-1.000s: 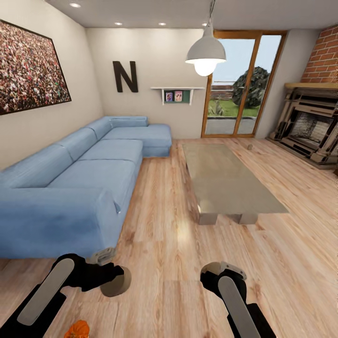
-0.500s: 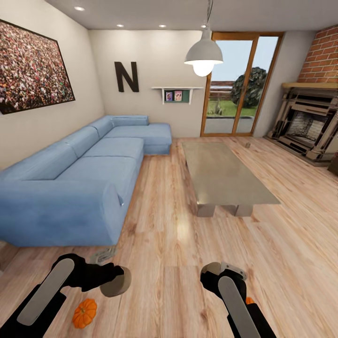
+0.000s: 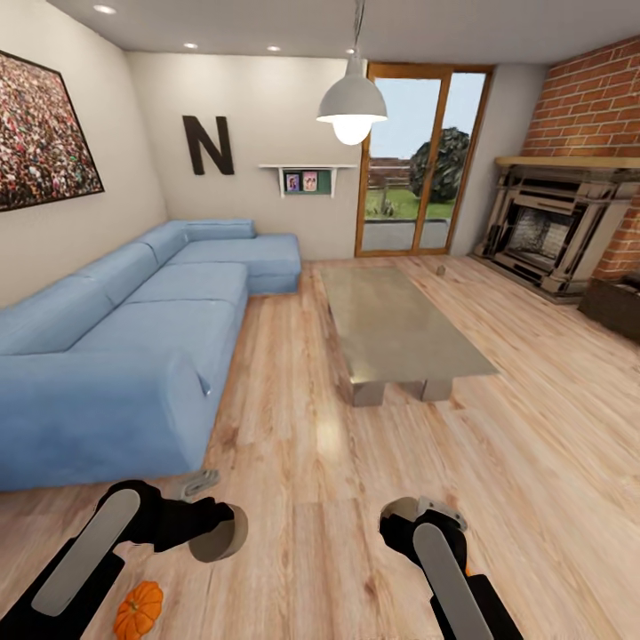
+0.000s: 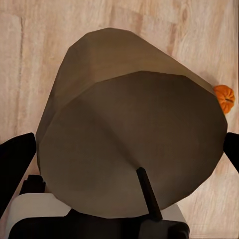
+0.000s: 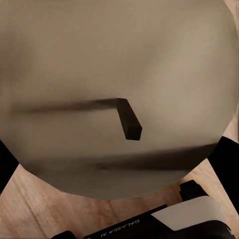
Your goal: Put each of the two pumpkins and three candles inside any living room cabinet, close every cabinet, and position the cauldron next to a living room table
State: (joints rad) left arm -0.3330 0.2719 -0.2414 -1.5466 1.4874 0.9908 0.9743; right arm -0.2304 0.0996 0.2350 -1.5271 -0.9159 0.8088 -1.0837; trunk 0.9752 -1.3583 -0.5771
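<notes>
Candles fill both claws: left claw (image 3: 216, 532) clamps one (image 4: 132, 149), right claw (image 3: 418, 514) another (image 5: 117, 94), pumpkin (image 3: 139, 610) below.

Home living rm: long blue corner sofa (image 3: 133, 329) along wall, low table (image 3: 396, 324) mid wood floor (image 3: 551, 444), brick fireplace (image 3: 556, 222), glass patio doors (image 3: 418, 160), hanging lamp (image 3: 352, 105), wall picture (image 3: 40, 133) & big letter N (image 3: 207, 145).

Both arms reach forward low in the head view, bent inward at the wrists; the left gripper (image 3: 218, 532) is clamped on a candle (image 3: 224, 540); the right gripper (image 5: 119, 124) grips another candle (image 5: 114, 74) between its dark fingers (image 5: 7, 162).
</notes>
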